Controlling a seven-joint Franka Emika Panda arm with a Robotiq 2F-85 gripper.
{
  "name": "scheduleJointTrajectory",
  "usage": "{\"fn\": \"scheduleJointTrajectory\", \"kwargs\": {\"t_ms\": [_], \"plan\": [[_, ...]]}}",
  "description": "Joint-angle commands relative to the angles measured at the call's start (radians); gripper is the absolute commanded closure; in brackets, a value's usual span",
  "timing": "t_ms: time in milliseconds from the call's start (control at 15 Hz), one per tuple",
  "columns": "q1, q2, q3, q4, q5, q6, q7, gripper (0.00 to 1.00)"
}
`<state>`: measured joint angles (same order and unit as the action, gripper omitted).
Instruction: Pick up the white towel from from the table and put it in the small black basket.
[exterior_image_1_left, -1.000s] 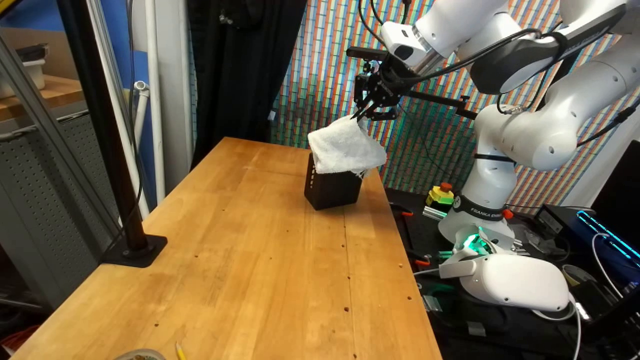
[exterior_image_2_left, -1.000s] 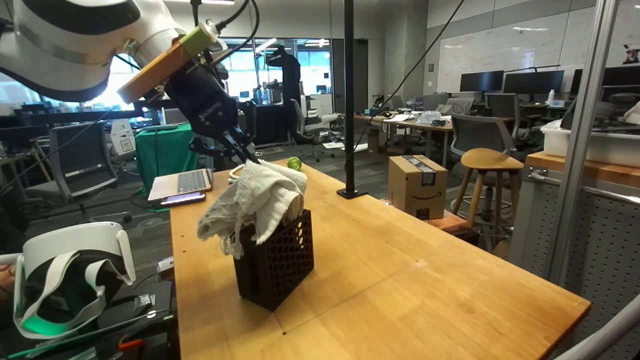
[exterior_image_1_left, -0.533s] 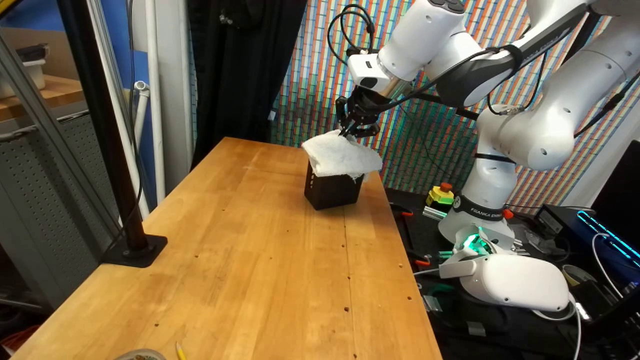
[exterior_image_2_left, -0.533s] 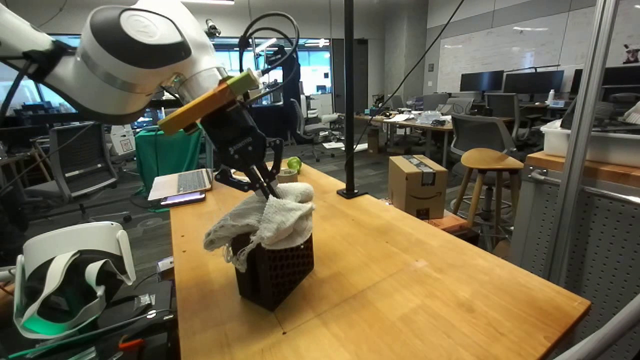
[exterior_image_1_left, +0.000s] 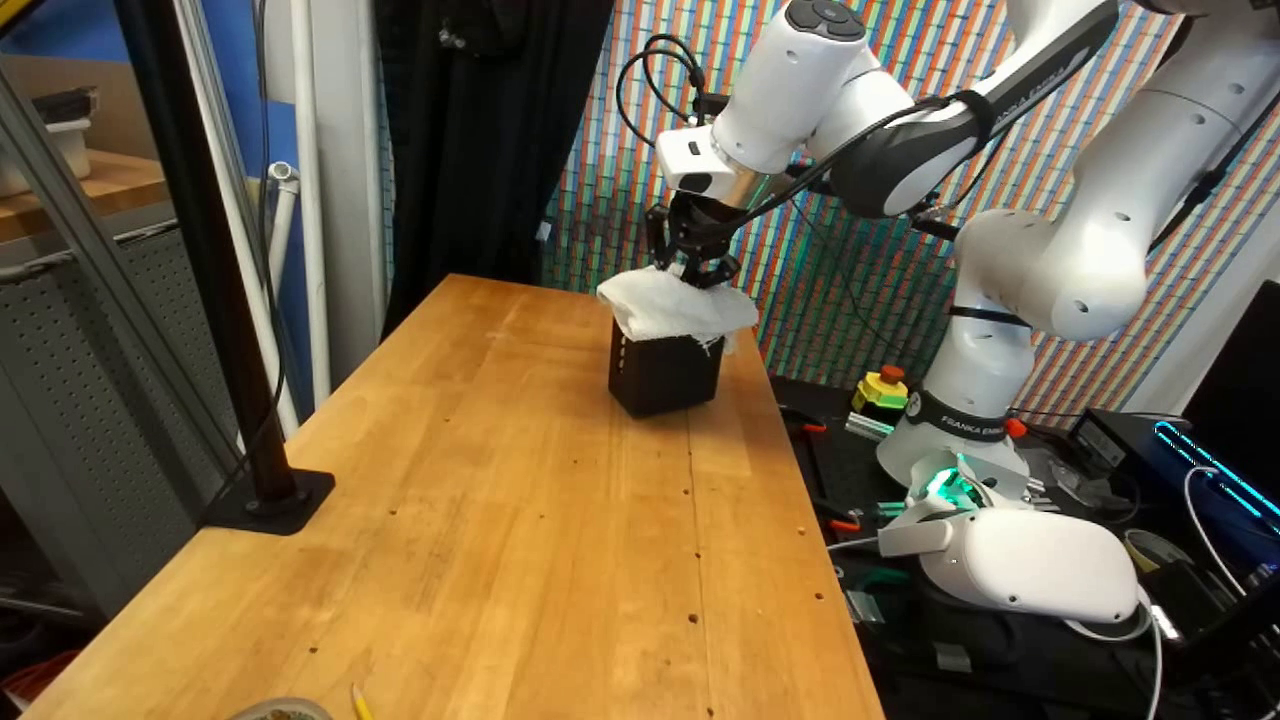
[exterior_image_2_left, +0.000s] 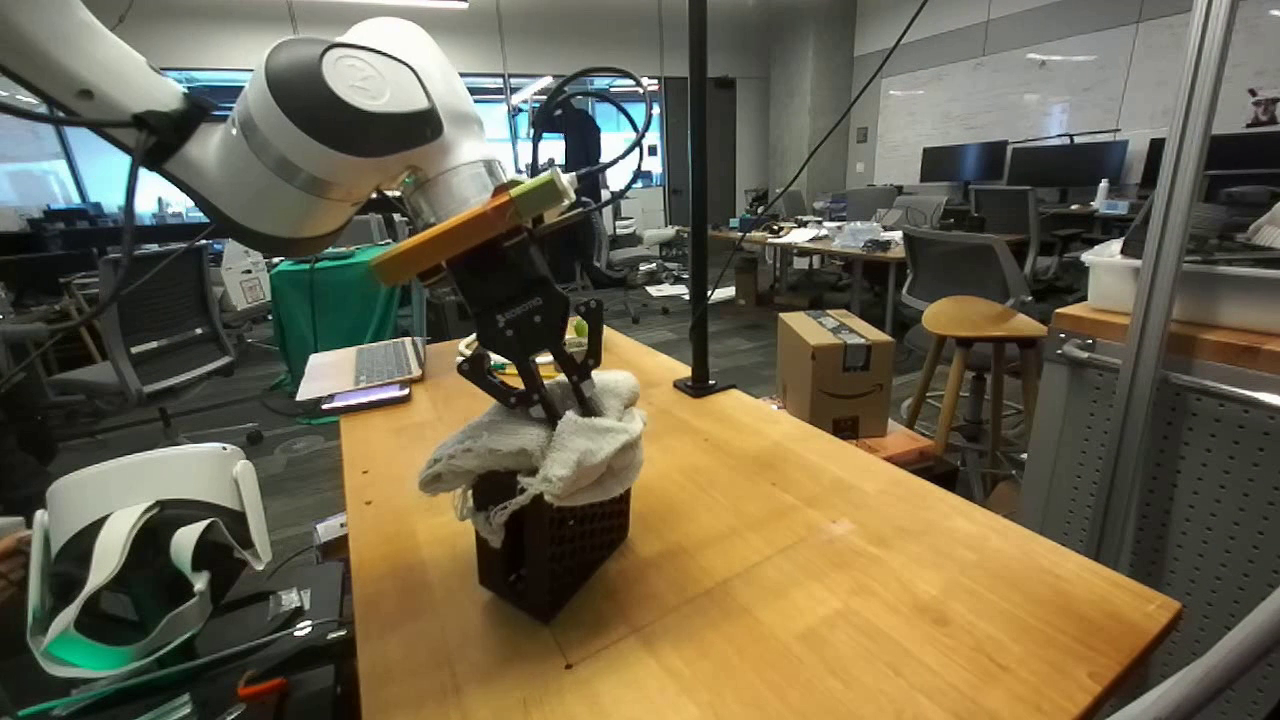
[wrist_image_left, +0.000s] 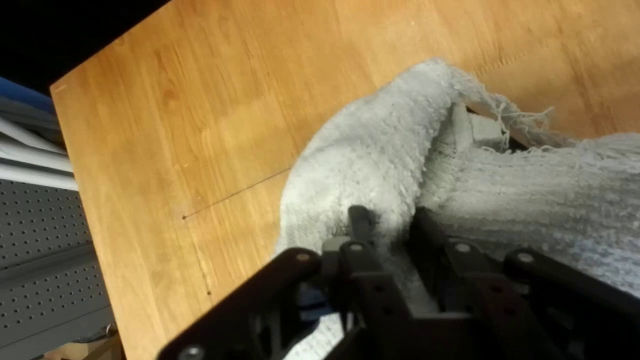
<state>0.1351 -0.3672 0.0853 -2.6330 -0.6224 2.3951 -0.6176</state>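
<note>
Straddling the mouth of the small black basket (exterior_image_2_left: 575, 545), the white towel (exterior_image_2_left: 592, 460) lies directly under the jaws, most of the visible cloth above the rim; how much sits inside is hidden. Its broad spread overhangs on the side toward the robot's base (exterior_image_1_left: 950, 440), fringe dangling. The jaws stand parted only part of the way, fingers (wrist_image_left: 361, 222) pointing down on either side of a raised ridge of cloth, which seems loose between them. The basket stands upright near that edge of the bench (exterior_image_1_left: 540, 480). That straight-below line looks decisive: lifting along it should leave the towel perched, pressing would likely seat it deeper, and drifting baseward could drag it off.
</note>
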Motion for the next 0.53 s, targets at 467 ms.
{"fn": "scheduleJointTrajectory", "kwargs": {"t_ms": [467], "plan": [[-0.024, -0.076, -0.063, 0.140, 0.011, -0.092, -0.056, 0.00]]}}
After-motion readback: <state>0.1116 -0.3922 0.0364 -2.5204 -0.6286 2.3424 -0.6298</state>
